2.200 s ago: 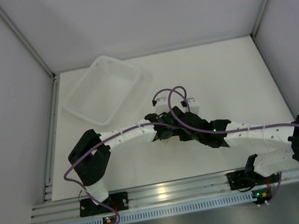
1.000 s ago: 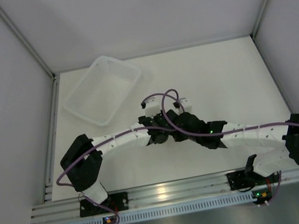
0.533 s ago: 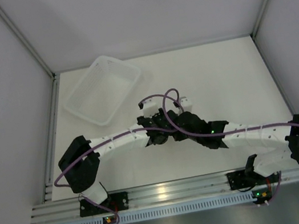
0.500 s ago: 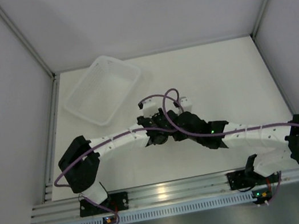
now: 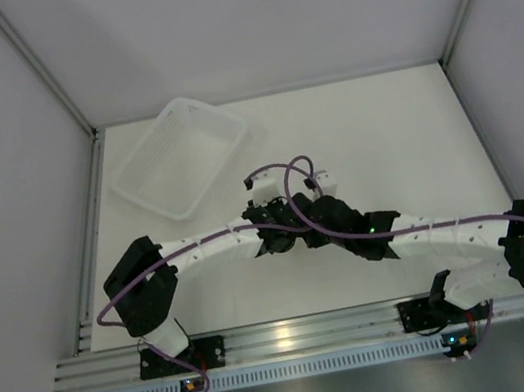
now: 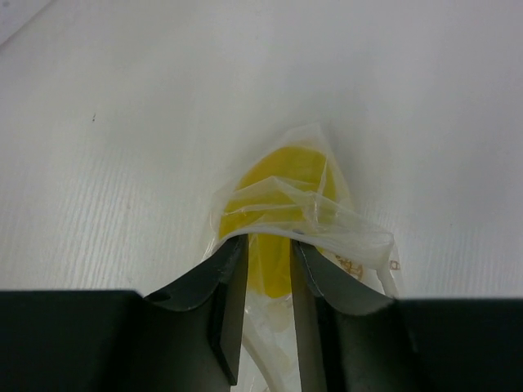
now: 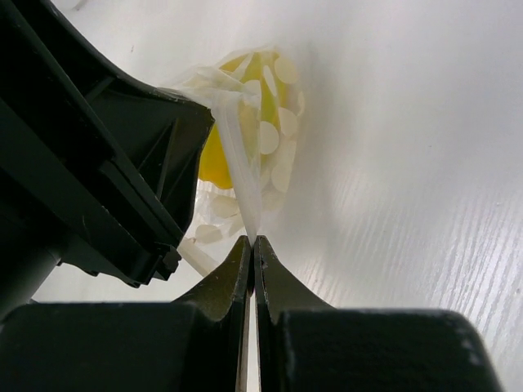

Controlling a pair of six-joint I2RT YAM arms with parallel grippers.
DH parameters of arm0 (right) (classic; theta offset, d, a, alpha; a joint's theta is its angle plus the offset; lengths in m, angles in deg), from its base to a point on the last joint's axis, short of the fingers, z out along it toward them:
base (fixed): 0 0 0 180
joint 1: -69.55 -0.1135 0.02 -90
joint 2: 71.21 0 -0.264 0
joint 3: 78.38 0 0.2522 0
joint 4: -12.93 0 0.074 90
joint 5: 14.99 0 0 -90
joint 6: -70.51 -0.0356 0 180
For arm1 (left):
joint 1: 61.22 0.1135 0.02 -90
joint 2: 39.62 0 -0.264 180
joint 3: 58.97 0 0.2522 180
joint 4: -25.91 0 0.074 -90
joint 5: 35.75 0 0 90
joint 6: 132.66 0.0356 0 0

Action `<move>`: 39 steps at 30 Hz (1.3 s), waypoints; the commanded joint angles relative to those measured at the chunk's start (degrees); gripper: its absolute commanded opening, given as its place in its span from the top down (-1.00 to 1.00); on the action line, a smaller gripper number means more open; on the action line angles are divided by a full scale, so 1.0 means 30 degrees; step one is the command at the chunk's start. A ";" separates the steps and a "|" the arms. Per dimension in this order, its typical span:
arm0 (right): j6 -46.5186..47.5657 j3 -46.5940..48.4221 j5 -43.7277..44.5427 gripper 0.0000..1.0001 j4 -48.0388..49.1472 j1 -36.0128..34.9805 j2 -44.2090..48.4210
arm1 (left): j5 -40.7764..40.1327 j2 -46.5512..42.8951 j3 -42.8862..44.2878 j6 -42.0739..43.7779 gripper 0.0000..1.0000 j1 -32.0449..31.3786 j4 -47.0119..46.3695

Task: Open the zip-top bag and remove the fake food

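Note:
The zip-top bag [image 6: 359, 238] is a clear crinkly pouch held just above the white table. The yellow fake food [image 6: 282, 175] sits inside it. My left gripper [image 6: 270, 241] has its fingers close together with the yellow lump beyond their tips. The bag film drapes over its fingertips, and I cannot tell whether they are inside the bag. My right gripper [image 7: 252, 238] is shut on the bag's white zip strip [image 7: 241, 155]. The bag [image 7: 278, 147] and the food [image 7: 214, 163] hang beyond it, next to the left gripper's black body. In the top view both grippers [image 5: 274, 237] [image 5: 300, 225] meet mid-table and hide the bag.
The translucent white basket tray [image 5: 214, 114] lies at the back left of the table, apart from the arms. Purple cables loop over both wrists. White walls enclose the table on three sides.
Since 2.2 s ago both grippers have shifted together a little to the left, and the left arm's elbow has swung out left. Almost nothing has moved in the last half second.

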 commanded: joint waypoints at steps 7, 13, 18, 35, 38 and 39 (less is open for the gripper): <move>0.1016 0.2893 -0.1296 1.00 0.1888 -0.0312 -0.0777 | 0.0886 0.2898 0.0558 0.3159 0.32 -0.2279 -0.2222; 0.1192 0.2864 -0.1530 1.00 0.1975 -0.0312 -0.0952 | 0.0916 0.2957 0.0558 0.3540 0.28 -0.2191 -0.2192; 0.1310 0.2689 -0.1240 1.00 0.1975 -0.0312 -0.0778 | 0.0770 0.1290 -0.0173 0.2838 0.28 -0.2279 -0.2192; 0.2745 0.4563 -0.0826 1.00 -0.0982 0.0301 -0.0571 | 0.2496 -0.1260 0.0616 0.3071 0.68 -0.3421 -0.2280; 0.2716 0.4359 -0.1177 1.00 -0.0925 0.0741 -0.0513 | 0.3169 -0.1756 0.0383 0.3392 0.69 -0.3597 -0.2922; 0.2745 0.4329 -0.1237 1.00 -0.0867 0.0801 -0.0513 | 0.3694 -0.1875 0.0237 0.3481 0.69 -0.3598 -0.3127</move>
